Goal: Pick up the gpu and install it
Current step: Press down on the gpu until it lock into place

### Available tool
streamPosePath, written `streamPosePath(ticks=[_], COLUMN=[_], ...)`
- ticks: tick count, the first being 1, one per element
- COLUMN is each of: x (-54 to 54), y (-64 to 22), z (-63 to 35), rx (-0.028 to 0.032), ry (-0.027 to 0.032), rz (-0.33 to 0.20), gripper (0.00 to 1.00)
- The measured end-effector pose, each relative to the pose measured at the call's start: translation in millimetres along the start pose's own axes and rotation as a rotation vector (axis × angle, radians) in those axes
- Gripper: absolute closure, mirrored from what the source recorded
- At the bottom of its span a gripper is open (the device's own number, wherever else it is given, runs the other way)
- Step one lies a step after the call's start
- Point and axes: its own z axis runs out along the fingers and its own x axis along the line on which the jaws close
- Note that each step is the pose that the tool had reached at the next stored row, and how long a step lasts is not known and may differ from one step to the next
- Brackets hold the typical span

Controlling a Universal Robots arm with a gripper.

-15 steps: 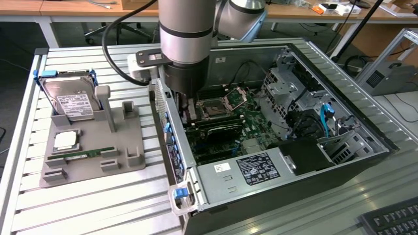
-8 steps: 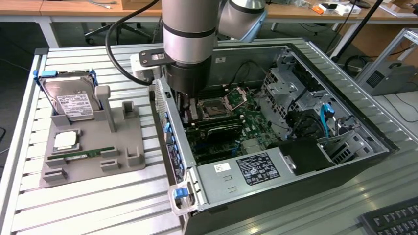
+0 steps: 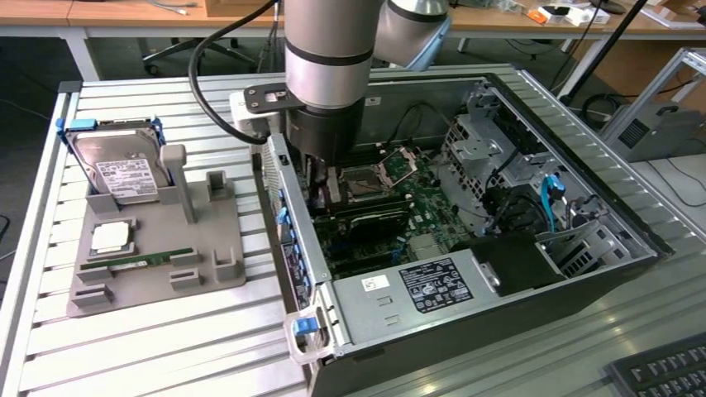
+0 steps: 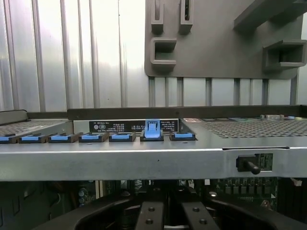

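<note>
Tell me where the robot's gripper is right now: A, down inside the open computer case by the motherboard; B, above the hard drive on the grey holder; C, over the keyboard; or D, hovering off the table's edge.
A: in the exterior view the gripper reaches down into the open computer case, just above the motherboard.

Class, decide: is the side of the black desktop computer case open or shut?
Open. The black desktop computer case lies with its side panel off, exposing the green motherboard and the grey robot arm reaching inside.
</note>
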Motion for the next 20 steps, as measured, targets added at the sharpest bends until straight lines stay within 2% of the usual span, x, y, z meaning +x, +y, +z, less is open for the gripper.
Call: streamPosePath(ticks=[10,17,20], x=[0.8,2.3,2.5], y=[-16.9,-24.2,-29.7], z=[4.2,7.4,10.1], rx=[-0.0147,-0.0230,-0.0295], ry=[0.0000,0.0004,0.0004], rz=[-0.001,-0.001,-0.001], gripper=[0.89,0.89,0.89])
